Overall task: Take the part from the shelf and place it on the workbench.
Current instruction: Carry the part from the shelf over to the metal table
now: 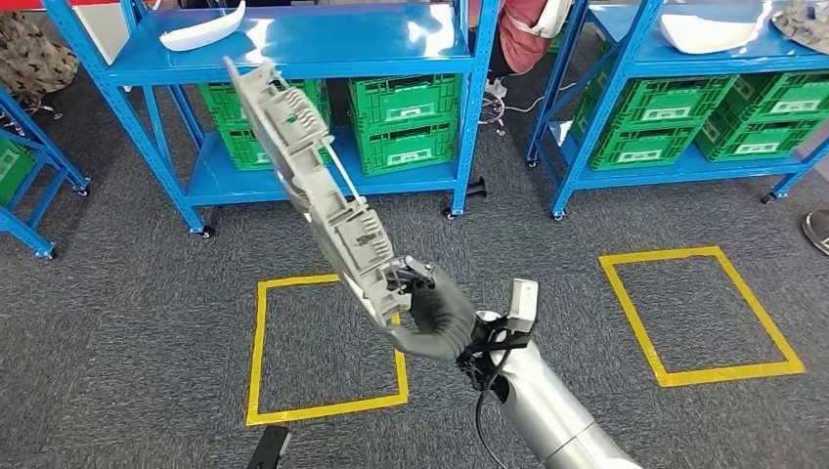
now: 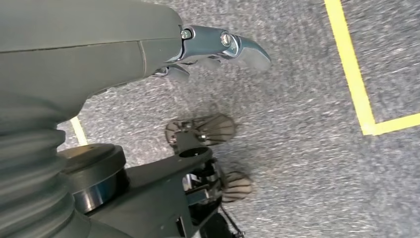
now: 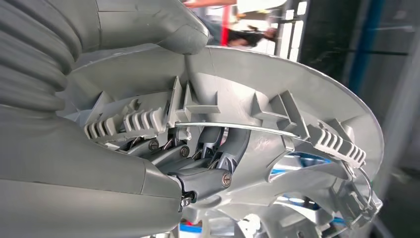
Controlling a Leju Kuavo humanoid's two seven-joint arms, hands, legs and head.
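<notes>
Right hand: your right hand (image 1: 430,311) was closest to you, and its fingers (image 3: 205,181) were wrapped tight around one end of the grey part (image 1: 313,191).
Part: it was off the shelf and up in the air, over the carpet (image 1: 127,303) and a yellow square (image 1: 259,352).
Long way of the part: it stuck up and away from your hand, leaning toward the blue shelf (image 1: 293,44).
Left hand: your left hand (image 2: 218,47) hung down by the floor, and you held nothing in it. I could not tell how far its fingers were spread.
Next move: I think you had to turn and find the workbench, and watch the far tip, since it reached far past your hand.
</notes>
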